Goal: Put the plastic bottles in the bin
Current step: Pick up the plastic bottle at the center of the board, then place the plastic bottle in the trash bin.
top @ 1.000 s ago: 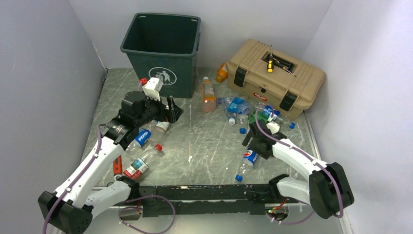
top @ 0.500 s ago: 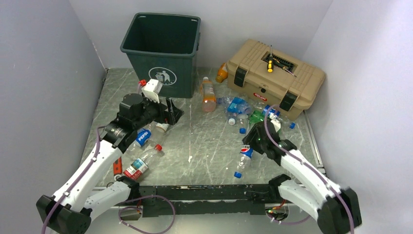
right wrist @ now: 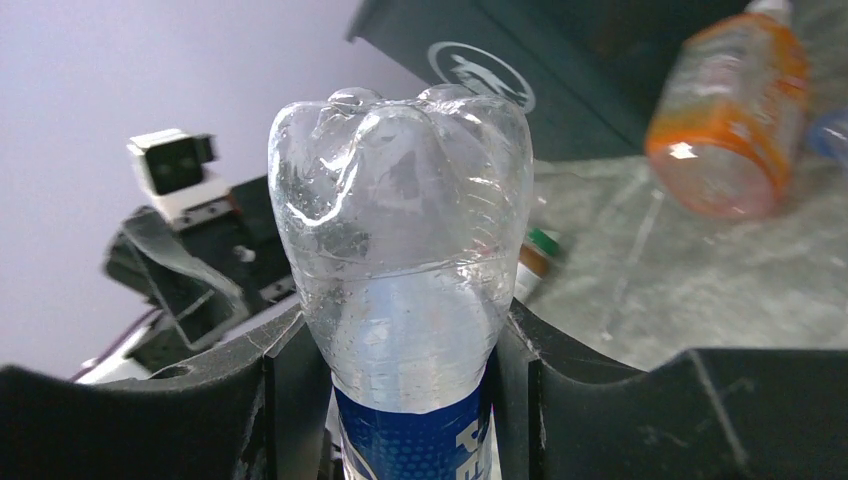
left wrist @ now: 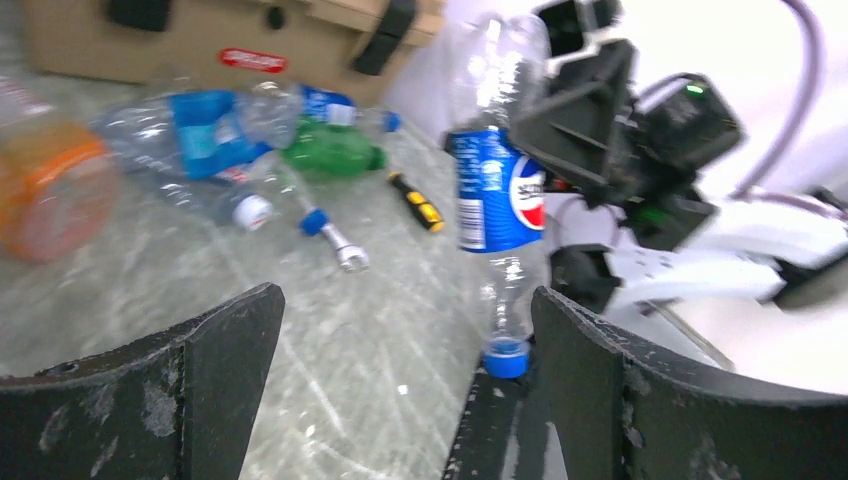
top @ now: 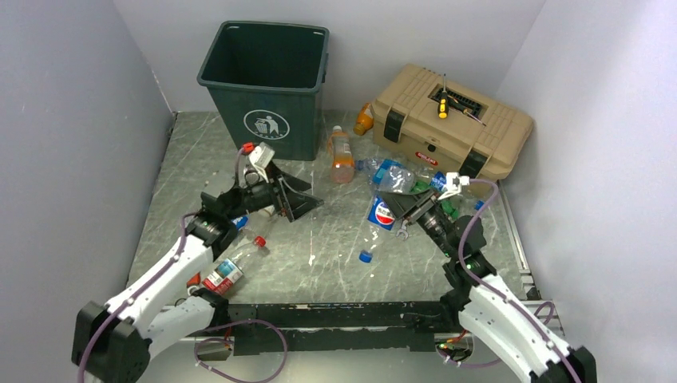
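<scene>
Bright, even overhead light with soft shadows; both wrist views show motion blur.

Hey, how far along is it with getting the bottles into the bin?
Done: nothing evident; the visible inside of the bin shows no bottles. In hand: the right hand grips a Pepsi bottle, cap down, away from the bin. The left hand is open and empty. Left: the orange bottle, the red-label bottle at near left, and the cluster beside the toolbox.
</scene>
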Available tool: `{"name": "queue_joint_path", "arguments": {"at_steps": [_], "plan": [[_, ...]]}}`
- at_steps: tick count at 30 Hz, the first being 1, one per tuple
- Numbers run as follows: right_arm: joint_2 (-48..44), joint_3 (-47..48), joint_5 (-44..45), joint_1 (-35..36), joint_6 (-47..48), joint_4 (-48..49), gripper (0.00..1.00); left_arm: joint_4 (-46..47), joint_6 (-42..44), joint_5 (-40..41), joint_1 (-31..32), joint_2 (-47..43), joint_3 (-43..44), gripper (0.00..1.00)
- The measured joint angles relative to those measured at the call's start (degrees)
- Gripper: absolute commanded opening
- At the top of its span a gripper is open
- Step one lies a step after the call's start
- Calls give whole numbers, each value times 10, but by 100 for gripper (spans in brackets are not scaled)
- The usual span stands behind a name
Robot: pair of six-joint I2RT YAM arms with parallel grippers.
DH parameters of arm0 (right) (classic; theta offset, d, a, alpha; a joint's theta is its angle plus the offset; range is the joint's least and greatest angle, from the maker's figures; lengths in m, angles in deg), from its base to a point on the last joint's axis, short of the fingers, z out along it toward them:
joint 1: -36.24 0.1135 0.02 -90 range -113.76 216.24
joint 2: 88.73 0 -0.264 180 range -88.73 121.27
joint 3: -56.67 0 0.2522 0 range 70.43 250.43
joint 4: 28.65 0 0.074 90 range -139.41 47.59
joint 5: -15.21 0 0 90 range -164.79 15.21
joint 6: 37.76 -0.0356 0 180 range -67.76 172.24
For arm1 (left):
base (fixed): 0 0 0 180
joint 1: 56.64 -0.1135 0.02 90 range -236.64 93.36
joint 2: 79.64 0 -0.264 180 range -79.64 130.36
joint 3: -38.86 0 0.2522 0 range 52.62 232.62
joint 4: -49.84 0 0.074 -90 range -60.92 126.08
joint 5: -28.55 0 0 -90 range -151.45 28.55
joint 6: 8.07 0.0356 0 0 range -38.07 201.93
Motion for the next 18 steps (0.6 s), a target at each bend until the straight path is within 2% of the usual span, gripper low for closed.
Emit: {"name": "queue_joint_path", "arguments": {"at_steps": [5,9,13,18], "plan": [[115,-3,-20,35,-29,196,44,178,-100,-111,5,101,-2,100],[170,11,-14,108,-15,266,44,301,-181,-156,9,159,-7,99],[209,40,-11,150,-2,317,44,309,-188,-176,21,154,-9,99],[261,73,-2,159,0,371,43,225,-126,-176,50,109,-3,100]]}}
